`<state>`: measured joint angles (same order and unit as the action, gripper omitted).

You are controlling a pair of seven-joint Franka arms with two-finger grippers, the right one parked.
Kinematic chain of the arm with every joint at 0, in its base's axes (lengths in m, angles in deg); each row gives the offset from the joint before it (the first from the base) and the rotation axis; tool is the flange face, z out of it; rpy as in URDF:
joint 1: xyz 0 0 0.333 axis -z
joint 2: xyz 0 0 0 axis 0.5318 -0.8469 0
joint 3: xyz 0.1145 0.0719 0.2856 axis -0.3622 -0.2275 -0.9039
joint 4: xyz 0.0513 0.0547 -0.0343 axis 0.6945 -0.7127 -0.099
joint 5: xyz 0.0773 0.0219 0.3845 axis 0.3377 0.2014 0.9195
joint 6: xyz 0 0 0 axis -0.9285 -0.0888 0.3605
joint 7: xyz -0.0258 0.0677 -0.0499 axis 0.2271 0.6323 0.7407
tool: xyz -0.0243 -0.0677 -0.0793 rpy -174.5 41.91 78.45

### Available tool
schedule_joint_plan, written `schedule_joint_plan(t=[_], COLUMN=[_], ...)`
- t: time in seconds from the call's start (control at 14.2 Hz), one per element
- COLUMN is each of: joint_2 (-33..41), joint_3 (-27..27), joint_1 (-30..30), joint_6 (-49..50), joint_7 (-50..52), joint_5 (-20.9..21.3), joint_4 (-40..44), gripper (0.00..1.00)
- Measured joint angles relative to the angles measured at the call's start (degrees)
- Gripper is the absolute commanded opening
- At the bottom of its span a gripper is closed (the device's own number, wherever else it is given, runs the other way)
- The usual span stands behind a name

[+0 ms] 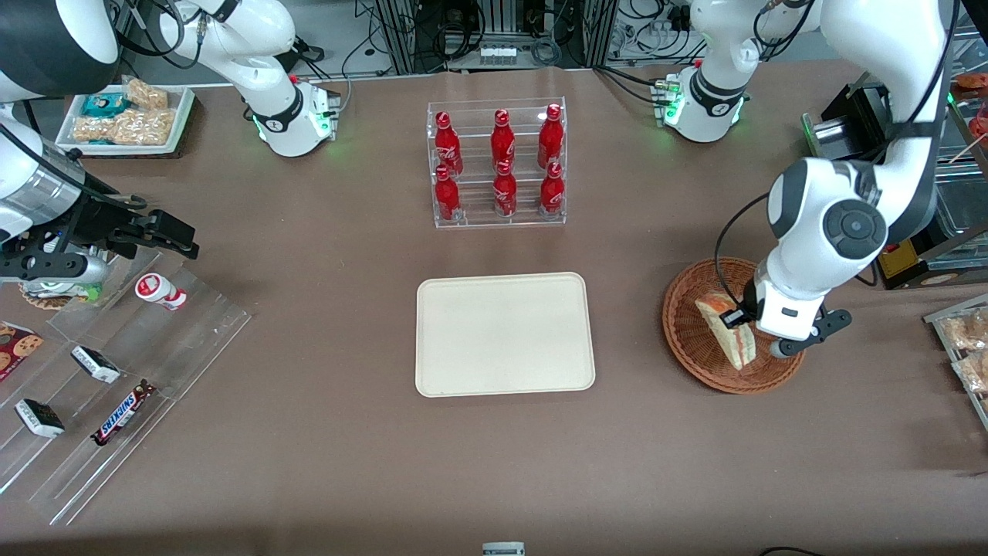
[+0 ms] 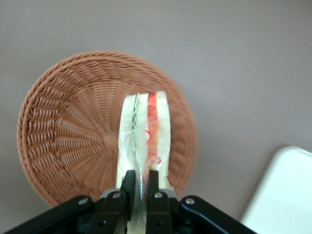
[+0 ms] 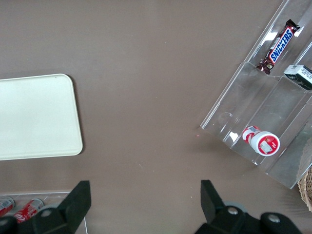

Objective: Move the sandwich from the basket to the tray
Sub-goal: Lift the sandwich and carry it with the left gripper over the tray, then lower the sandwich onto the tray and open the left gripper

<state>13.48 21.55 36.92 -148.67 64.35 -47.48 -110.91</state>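
The sandwich (image 1: 727,327), a wrapped wedge with red and green filling along its edge, is over the round wicker basket (image 1: 691,351) at the working arm's end of the table. My left gripper (image 1: 747,320) is above the basket and shut on the sandwich's wrap. In the left wrist view the two black fingers (image 2: 128,187) pinch the sandwich (image 2: 146,134) over the basket (image 2: 68,141); whether it still rests on the weave I cannot tell. The cream-beige tray (image 1: 505,333) lies flat at the table's middle, bare; its corner shows in the left wrist view (image 2: 285,195).
A clear rack of red bottles (image 1: 499,164) stands farther from the front camera than the tray. Clear stepped shelves with snack bars (image 1: 120,417) and a small cup (image 1: 160,291) lie toward the parked arm's end. Bagged snacks (image 1: 969,347) sit at the working arm's table edge.
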Motion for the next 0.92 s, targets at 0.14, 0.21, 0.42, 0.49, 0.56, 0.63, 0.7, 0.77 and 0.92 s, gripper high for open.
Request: schedule_joint_plan(t=[0.14,0.21,0.42,0.49,0.56,0.63,0.7,0.77,0.92], joint_2=[-0.12,-0.69,-5.17,-7.26,-9.53,-12.05,-14.75,-17.72,-23.05], joint_3=[0.29,0.41,0.58,0.58,0.55,0.50,0.46,0.38,0.17], joint_1=[6.32,9.73,19.14,21.67,23.99,26.03,27.56,28.81,30.81], joint_6=[3.84,4.05,1.15,-1.34,-4.06,-7.27,-10.65,-13.55,-15.76], joint_7=[0.21,0.68,1.50,1.56,1.65,1.95,2.09,2.36,5.17], joint_5=[0.00,0.00,0.00,0.00,0.01,0.08,0.47,1.51,5.15], joint_4=[5.23,6.52,9.23,9.97,10.46,10.79,11.10,11.82,14.60], gripper=[0.00,0.00,0.00,0.00,0.00,0.00,0.00,0.00,0.03])
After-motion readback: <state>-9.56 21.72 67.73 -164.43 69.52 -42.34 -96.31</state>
